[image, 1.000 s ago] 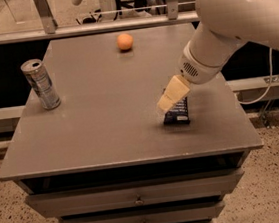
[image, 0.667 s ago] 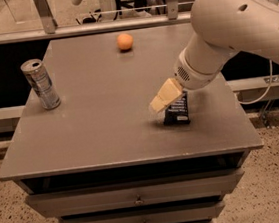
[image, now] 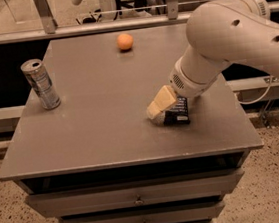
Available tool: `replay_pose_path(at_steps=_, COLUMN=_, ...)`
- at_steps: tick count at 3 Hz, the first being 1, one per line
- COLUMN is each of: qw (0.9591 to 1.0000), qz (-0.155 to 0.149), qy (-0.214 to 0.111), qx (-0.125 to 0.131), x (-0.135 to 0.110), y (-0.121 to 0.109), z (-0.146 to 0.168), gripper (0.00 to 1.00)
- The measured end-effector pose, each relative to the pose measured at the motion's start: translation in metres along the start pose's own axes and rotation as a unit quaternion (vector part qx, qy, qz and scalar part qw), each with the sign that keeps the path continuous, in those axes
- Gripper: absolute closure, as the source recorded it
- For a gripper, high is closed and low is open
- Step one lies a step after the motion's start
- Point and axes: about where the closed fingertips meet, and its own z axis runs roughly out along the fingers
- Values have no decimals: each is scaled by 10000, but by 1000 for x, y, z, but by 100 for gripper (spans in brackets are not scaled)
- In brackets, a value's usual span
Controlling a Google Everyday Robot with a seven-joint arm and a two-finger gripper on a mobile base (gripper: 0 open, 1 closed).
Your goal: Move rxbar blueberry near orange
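Observation:
The rxbar blueberry (image: 178, 113), a flat dark navy wrapper with white print, lies on the grey table top near its right front part. My gripper (image: 160, 104) is low over the table, right at the bar's left end, with one cream finger (image: 161, 101) showing in front of it. The white arm hides the bar's far end. The orange (image: 125, 41) sits at the far middle of the table, well apart from the bar and the gripper.
A silver drink can (image: 41, 84) stands upright near the table's (image: 95, 118) left edge. The table top sits on a drawer cabinet (image: 134, 199). A railing (image: 119, 22) runs behind the far edge. The right edge is close to the bar.
The arm has swung left and lower, and the gripper has come down and slightly left to the bar's left end. The bar, orange and can have not moved.

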Motion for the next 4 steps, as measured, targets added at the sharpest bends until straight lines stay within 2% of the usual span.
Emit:
replay_pose_path(at_steps=2, qw=9998, qz=-52, qy=-215, qx=4, x=-11, y=1, z=-3, gripper=60)
replay_pose_path(at_steps=3, qw=9989, qz=-181, qy=-428, qx=-100, x=-22, y=6, z=-13, gripper=92)
replay_pose_path(at_steps=4, qw=9958, qz=-455, qy=-743, qx=-267, x=-39, y=7, z=-30, gripper=100)
